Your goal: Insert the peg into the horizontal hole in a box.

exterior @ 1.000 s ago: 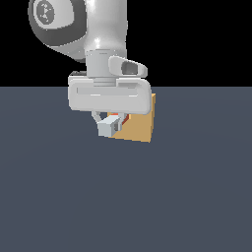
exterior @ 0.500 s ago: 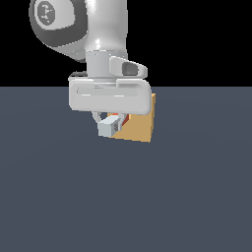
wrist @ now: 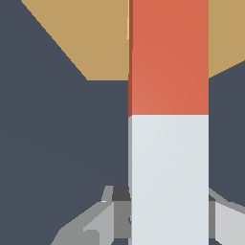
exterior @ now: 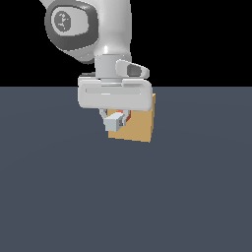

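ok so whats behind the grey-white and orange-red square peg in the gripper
Behind the grey-white and orange-red square peg, held in the gripper, sits the tan cube-shaped box, with the dark floor around it. The box's hole cannot be seen; peg and gripper cover that area.

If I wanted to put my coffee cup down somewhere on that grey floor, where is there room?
Nearly anywhere: the grey floor is bare in front of and to both sides of the box. Only the spot by the box is crowded, where the gripper holds the peg.
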You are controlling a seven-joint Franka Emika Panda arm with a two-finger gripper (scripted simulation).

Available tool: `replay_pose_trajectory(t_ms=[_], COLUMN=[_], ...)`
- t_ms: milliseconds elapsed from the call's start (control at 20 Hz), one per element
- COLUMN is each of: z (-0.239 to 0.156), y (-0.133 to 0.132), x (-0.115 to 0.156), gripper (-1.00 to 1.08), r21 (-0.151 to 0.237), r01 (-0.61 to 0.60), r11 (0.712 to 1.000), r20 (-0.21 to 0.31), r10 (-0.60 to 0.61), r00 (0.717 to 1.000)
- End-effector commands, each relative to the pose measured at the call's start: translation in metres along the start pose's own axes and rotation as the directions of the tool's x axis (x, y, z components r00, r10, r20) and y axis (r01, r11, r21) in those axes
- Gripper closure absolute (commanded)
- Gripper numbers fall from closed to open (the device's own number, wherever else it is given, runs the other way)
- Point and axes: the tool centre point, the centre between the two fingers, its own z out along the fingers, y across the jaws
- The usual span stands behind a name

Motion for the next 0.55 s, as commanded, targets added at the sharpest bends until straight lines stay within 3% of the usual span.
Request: replay_pose_trajectory(t_ms=[0,250,500], z=[-0.001,-0.002,-0.002], y=[0.000,0.001,0.003], x=[0.020,0.048,0.055], gripper=[1.08,1.08,1.08], r21=[-0.002,-0.004,-0.004], r01=[0.001,0.001,0.001], r11=[1.000,1.000,1.000], r20=[-0.002,-0.002,-0.002], r10=[-0.001,-0.001,-0.001], r00=[1.000,1.000,1.000])
